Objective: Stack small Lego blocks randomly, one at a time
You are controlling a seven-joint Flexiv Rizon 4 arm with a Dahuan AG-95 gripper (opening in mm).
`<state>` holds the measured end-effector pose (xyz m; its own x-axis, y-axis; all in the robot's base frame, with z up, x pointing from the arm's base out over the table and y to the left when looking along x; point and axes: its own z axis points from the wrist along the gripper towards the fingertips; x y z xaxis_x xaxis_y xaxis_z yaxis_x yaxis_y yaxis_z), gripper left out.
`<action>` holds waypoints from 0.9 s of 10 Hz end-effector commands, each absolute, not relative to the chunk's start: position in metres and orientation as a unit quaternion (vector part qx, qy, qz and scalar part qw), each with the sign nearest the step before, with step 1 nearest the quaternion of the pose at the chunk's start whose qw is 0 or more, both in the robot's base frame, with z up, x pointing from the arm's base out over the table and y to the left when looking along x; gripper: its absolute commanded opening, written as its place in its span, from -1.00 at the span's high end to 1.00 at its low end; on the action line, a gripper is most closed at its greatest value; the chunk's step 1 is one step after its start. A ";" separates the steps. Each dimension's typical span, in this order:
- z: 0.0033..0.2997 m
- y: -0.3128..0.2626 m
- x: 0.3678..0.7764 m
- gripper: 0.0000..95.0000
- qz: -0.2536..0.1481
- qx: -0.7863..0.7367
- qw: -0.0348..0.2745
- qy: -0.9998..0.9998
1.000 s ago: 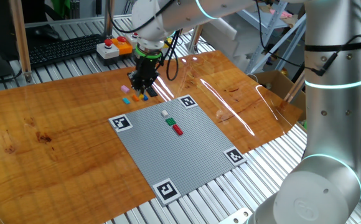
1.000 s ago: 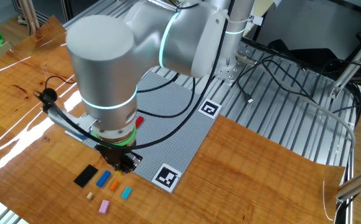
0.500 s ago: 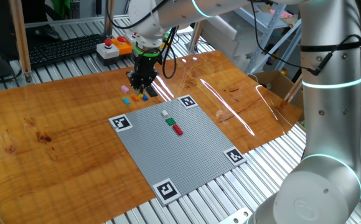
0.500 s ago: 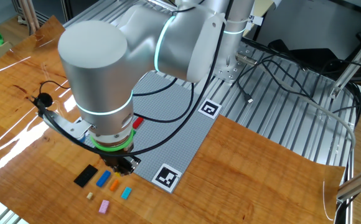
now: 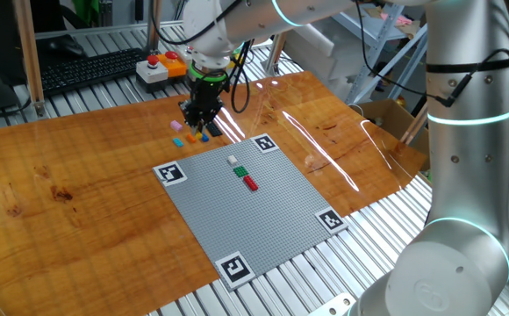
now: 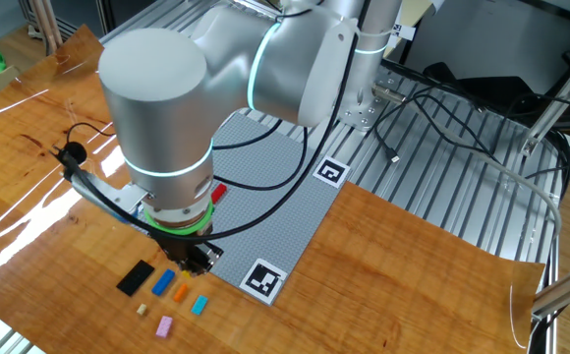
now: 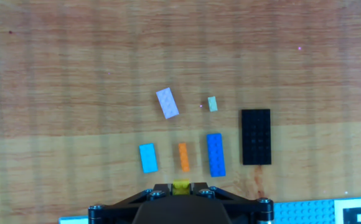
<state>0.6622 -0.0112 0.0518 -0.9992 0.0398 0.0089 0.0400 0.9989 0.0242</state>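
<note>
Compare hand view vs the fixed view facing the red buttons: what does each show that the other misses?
Hand view only: the tiny pale brick.

Fixed view only: the white, green and red bricks on the grey studded baseplate.

Both: the loose cyan, orange and pink bricks on the wooden table.

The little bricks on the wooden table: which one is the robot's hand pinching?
The yellow brick. It sits pinched in the gripper, while the cyan, orange, blue, black and pink bricks lie loose on the wood.
</note>
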 end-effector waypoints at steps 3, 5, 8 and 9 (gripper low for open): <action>0.050 -0.012 0.664 1.00 -0.012 -0.028 0.000 -1.000; 0.050 -0.012 0.664 1.00 -0.011 -0.030 -0.009 -0.999; 0.050 -0.012 0.664 1.00 -0.009 -0.032 -0.013 -0.999; 0.050 -0.012 0.664 1.00 -0.013 -0.035 -0.010 -0.999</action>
